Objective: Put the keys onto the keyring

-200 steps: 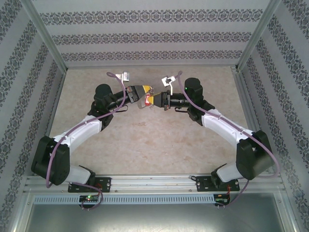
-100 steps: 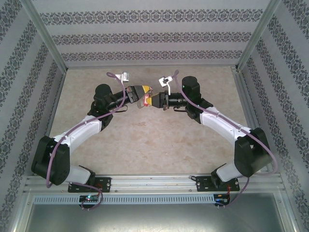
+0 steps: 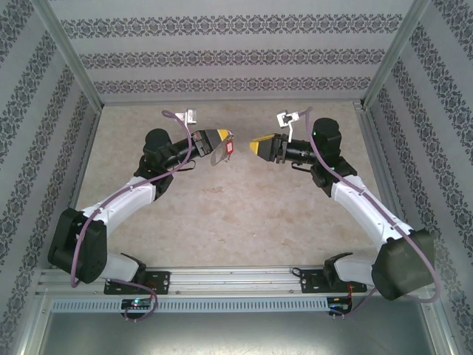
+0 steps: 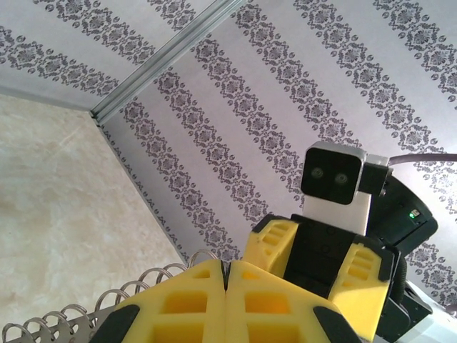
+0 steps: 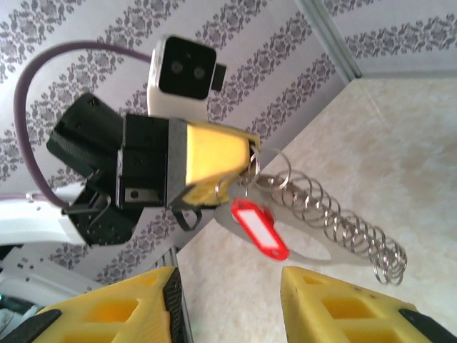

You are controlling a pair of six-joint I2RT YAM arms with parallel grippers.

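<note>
Although both arms arch over the beige surface [image 3: 222,229] toward its far half, their tips stand apart with a gap between them. The left end effector [image 3: 220,140], at about 11 o'clock from the surface's middle, has its fingers pressed together on one end of the keyring [image 5: 318,250]. The flat grey loop juts out in the air toward 4 o'clock in the right wrist view, its row of small rings [image 5: 335,214] along the upper edge. The right end effector [image 3: 255,143], at about 1 o'clock, faces it with fingers spread and nothing between them. The keys [image 5: 258,227] hang just under the left fingertips, showing as a red tag [image 3: 228,149]; the silver key itself is too small to make out. They look hooked onto the keyring, so the task seems close to done, though whether the link is fully threaded cannot be told.

The main risk is a drop. The grip holds one end only, so a jolt or a slackening could let the loop swing or slip to the surface below. A loosely hooked tag could also slide off if the loop tilts. Around stand patterned walls [image 3: 236,52] and aluminium posts [image 3: 76,66], and a purple cable [image 3: 174,117] loops near the left wrist. Only the keyring and keys lie between the two end effectors.
</note>
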